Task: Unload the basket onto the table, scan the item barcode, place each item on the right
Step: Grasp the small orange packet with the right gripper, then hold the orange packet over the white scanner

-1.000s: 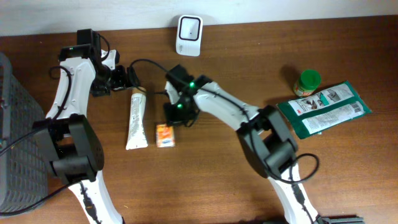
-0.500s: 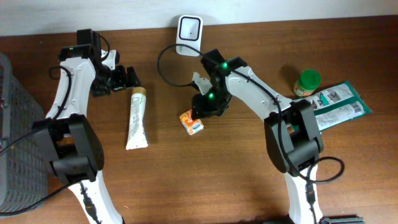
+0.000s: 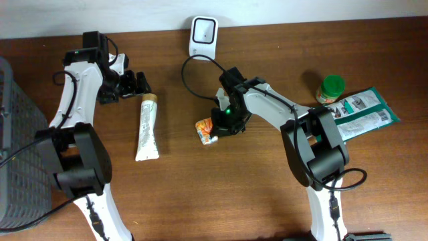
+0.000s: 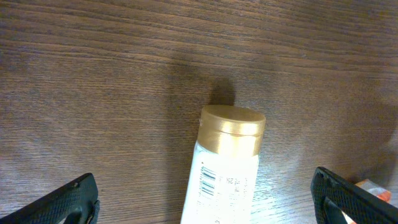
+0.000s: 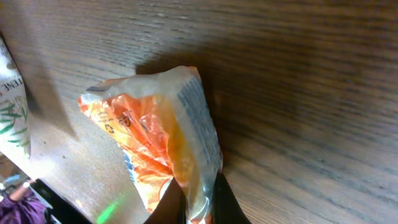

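A small orange and clear snack packet (image 3: pixel 204 130) (image 5: pixel 149 134) is pinched by its edge in my right gripper (image 3: pixel 218 126) (image 5: pixel 198 205), which is shut on it just above the table's middle. The white barcode scanner (image 3: pixel 202 37) stands at the back edge, well beyond the packet. My left gripper (image 3: pixel 136 84) (image 4: pixel 208 200) hangs open over the gold cap (image 4: pixel 232 129) of a white tube (image 3: pixel 147 127), its fingers (image 4: pixel 68 202) wide on either side and not touching it. A barcode shows on the tube's side in the left wrist view.
A green-lidded jar (image 3: pixel 330 88) and a green packet (image 3: pixel 351 117) lie at the right. A dark wire basket (image 3: pixel 17 154) fills the left edge. A black cable (image 3: pixel 190 67) loops between the scanner and my right arm.
The orange packet has left its spot beside the tube and moved right, now held by its edge in my right gripper. The left arm has stayed still.
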